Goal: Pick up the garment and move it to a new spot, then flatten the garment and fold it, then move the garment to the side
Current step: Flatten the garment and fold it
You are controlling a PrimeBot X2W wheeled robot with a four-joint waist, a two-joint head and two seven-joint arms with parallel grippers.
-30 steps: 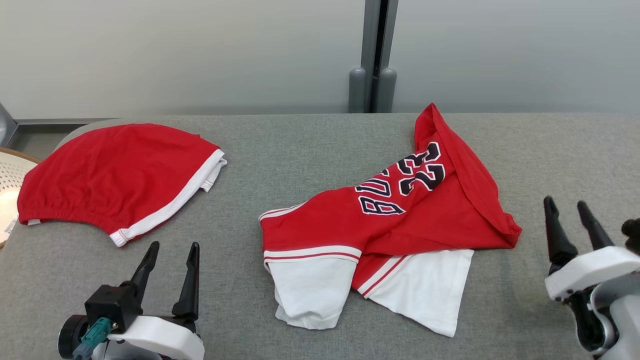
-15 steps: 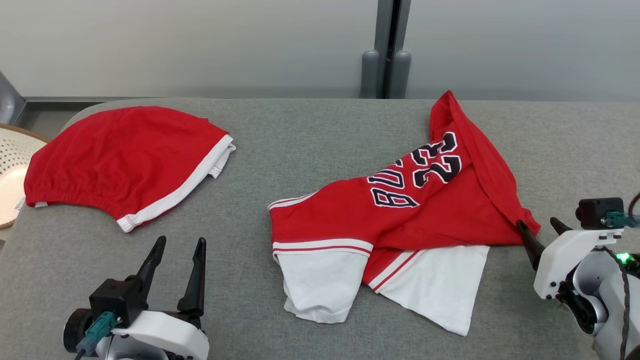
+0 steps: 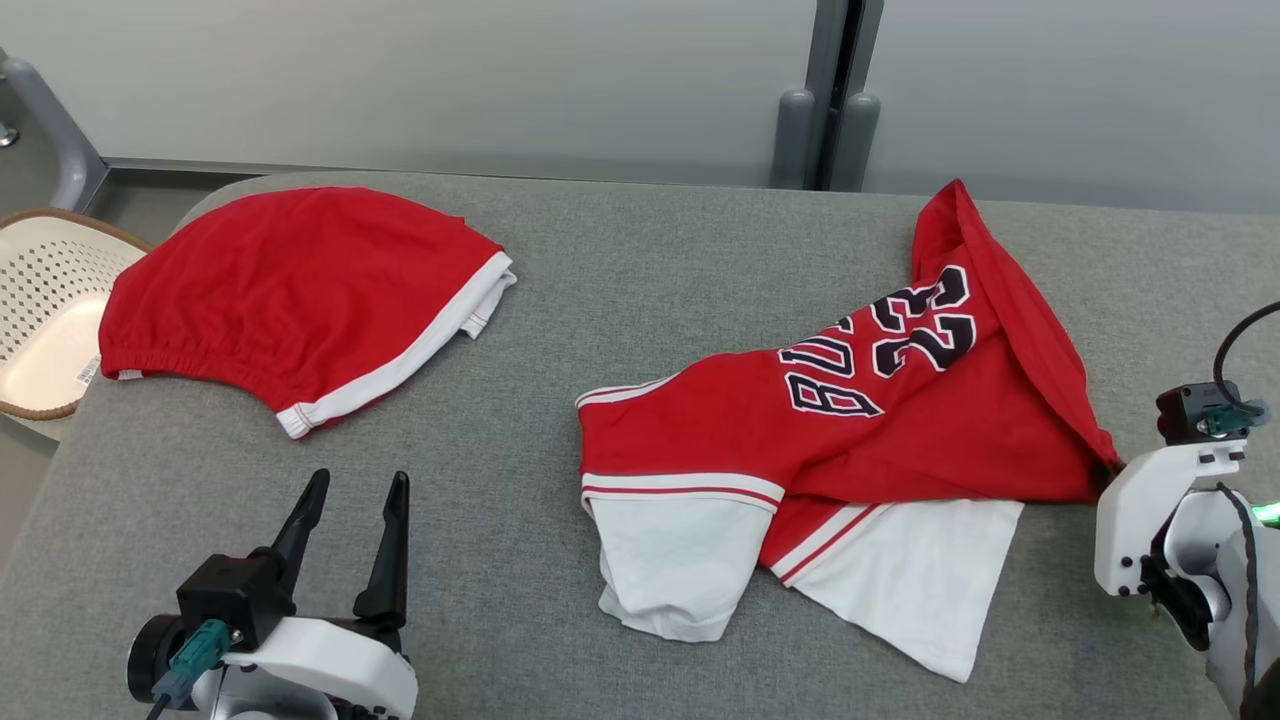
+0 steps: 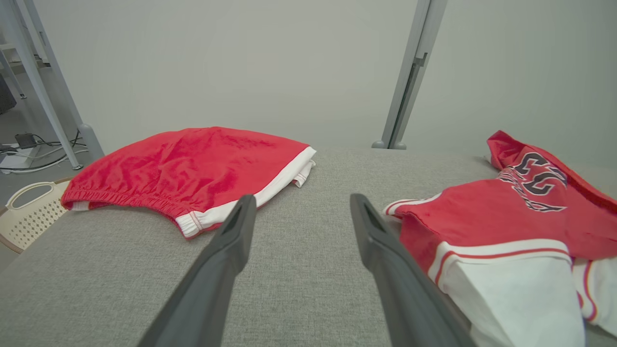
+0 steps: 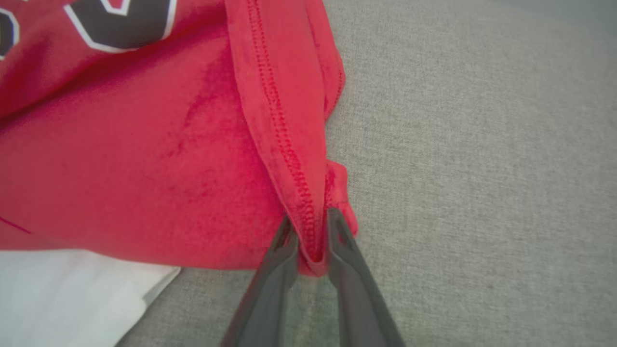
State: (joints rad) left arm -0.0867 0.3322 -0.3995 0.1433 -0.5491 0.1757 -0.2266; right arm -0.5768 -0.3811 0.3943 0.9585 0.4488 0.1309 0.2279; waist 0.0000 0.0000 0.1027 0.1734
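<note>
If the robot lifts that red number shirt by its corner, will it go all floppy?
Probably floppy: the jersey lies in soft folds. Pinched at one hem by the right gripper, it'd likely dangle and bunch. Looks thin, so probably light.

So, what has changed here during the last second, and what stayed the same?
The right gripper moved in from beside the red jersey to its right corner, and its jaws closed on the red hem there. The left gripper stayed open at rest. The jersey and the red shorts lie as before; their shift in the head view is the camera's.
</note>
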